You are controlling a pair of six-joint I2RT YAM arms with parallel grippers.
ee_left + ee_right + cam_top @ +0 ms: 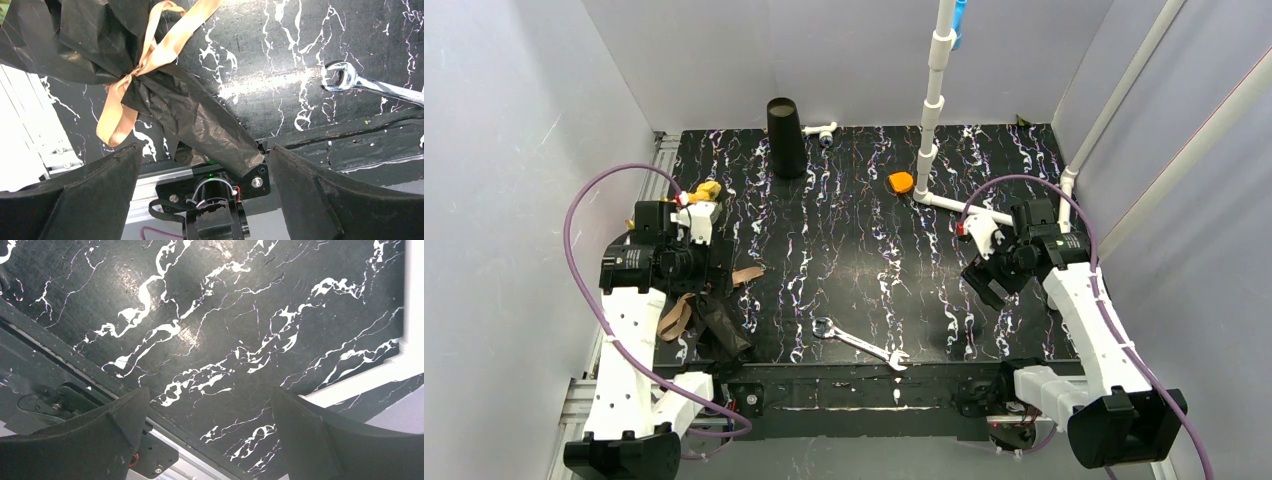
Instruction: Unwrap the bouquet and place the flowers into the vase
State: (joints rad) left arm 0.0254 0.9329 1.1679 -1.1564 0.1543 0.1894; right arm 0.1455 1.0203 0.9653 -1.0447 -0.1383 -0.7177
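My left gripper [202, 150] and my right gripper [209, 390] are both wide open.
My left arm [629, 330] stands at the lower left of the top view, bent over, its dark fingers [90, 190] spread far apart and pointing down. My right arm [1089, 310] leans in from the lower right, bent at the wrist.

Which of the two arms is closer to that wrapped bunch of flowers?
Left. The left gripper hovers open just above the bouquet; the right gripper hangs over the table, well off to the other side.
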